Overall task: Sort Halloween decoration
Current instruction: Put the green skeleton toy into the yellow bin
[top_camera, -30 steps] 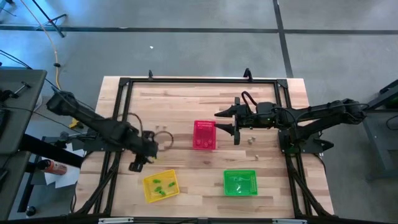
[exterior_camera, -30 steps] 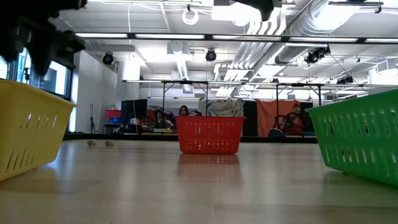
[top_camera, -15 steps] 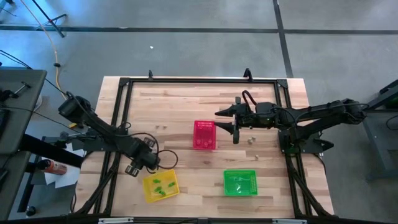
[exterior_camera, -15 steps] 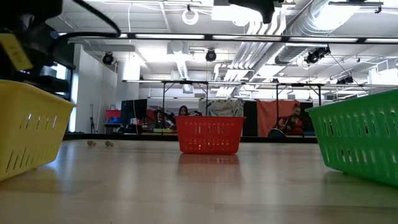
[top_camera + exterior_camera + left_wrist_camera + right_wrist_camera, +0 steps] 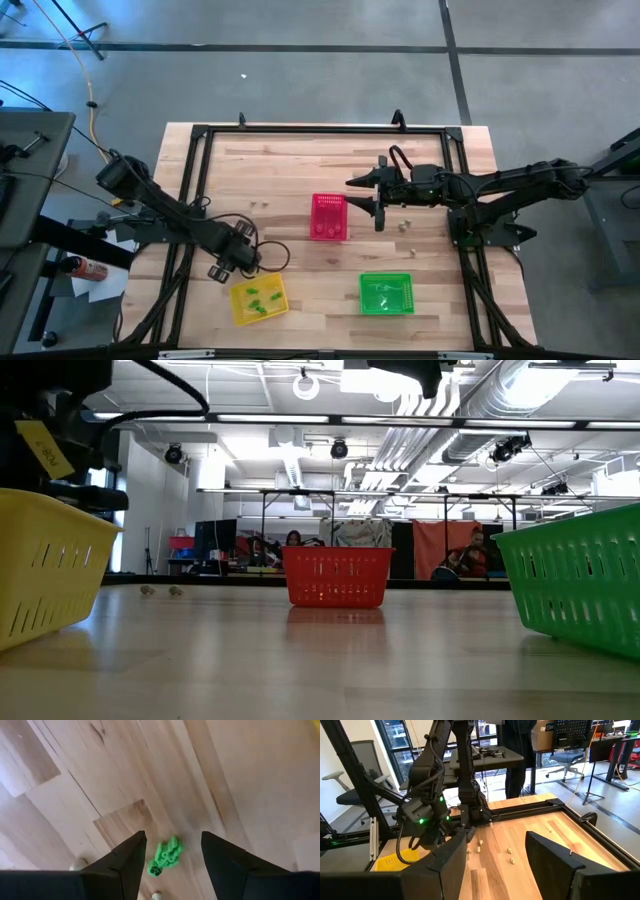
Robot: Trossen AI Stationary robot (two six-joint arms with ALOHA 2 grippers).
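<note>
A green trinket (image 5: 165,857) of the Halloween decoration lies flat on the wooden table (image 5: 300,165). My left gripper (image 5: 173,840) points straight down over it, open, one finger on each side and the trinket nearer one of them. In the high view this gripper (image 5: 232,262) is just beyond the yellow basket (image 5: 258,298). Two pale trinkets (image 5: 77,865) lie close by. My right gripper (image 5: 355,196) hangs level and open above the table, right of the red basket (image 5: 329,217), with nothing between its fingers (image 5: 496,837).
The green basket (image 5: 386,293) stands near the front right. More pale trinkets (image 5: 405,222) lie left of the red basket (image 5: 258,208) and under the right arm. Green trinkets lie in the yellow basket. A black frame (image 5: 320,130) edges the table.
My left gripper has come down toward the table and a little toward the near edge, close to the yellow basket, rolling its wrist on the way. For the last half second it has moved slowly. Its fingers stay open.
</note>
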